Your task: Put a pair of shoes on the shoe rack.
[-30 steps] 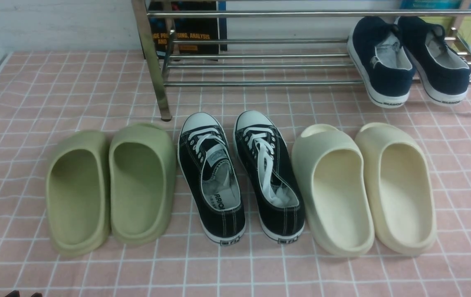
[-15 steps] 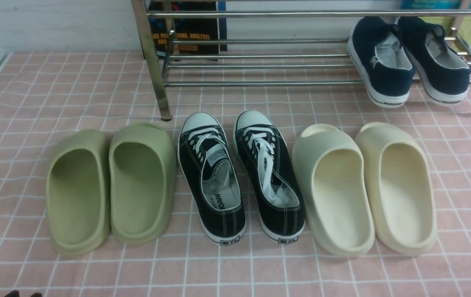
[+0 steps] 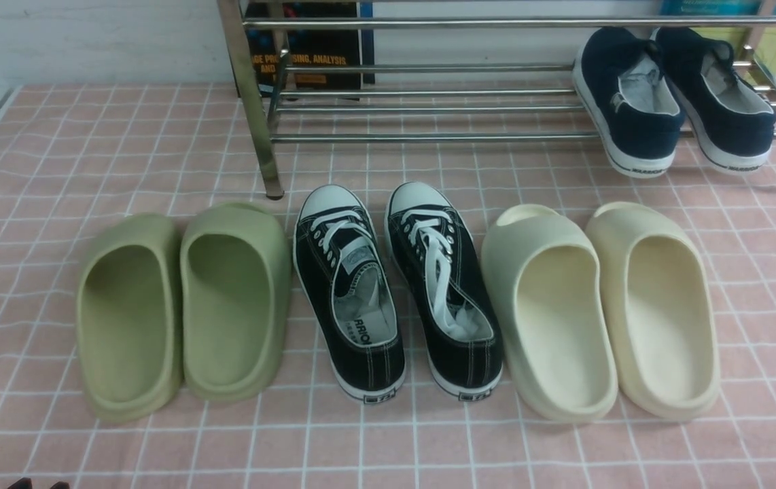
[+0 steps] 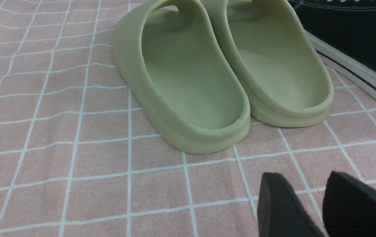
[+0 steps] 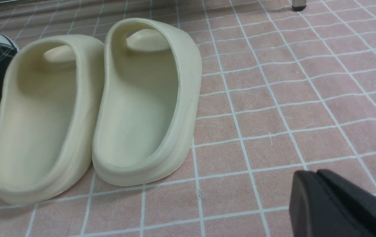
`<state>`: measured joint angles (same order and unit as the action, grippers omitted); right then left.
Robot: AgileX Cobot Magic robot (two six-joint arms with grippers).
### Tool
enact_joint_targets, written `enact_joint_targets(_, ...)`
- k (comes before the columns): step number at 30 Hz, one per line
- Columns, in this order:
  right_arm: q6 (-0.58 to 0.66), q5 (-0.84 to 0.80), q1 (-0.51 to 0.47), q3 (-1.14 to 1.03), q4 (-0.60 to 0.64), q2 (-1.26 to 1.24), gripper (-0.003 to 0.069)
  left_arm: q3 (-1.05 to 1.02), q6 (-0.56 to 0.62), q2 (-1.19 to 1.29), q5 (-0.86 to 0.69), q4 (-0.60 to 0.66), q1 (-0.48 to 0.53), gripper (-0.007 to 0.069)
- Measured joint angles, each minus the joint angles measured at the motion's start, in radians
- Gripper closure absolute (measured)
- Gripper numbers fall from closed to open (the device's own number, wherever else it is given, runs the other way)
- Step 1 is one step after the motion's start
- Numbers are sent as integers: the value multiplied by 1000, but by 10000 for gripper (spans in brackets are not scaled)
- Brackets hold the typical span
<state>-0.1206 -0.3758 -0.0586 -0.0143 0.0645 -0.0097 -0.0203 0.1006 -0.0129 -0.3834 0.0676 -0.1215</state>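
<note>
Nothing has visibly moved since the earlier frame; the shoes and slippers all lie as they did. The pair of navy shoes (image 3: pixel 660 129) rests on the lower tier of the shoe rack (image 3: pixel 429 138), near its right end, heels jutting past the front tube. On the pink tiled floor (image 3: pixel 191 448) stand, from left to right, the green slippers (image 3: pixel 232 305), the black sneakers (image 3: pixel 361 292) with white laces, and the cream slippers (image 3: pixel 653 305). The left tool (image 4: pixel 298 197) is partly open, with bare floor between its tips. The right tool (image 5: pixel 316 172) is narrow, its tips together, holding nothing.
</note>
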Motion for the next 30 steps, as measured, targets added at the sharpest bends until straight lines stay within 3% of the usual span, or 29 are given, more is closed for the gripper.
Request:
enact_joint_targets(7, 10, 0, 0, 0, 1, 0, 634, 0, 0, 0, 0, 0, 0, 386)
enact_joint_targets(16, 121, 2, 0, 0, 16, 0, 626, 0, 0, 0, 0, 0, 0, 386)
enact_joint_targets(30, 128, 3, 0, 0, 16, 0, 613, 0, 0, 0, 0, 0, 0, 386)
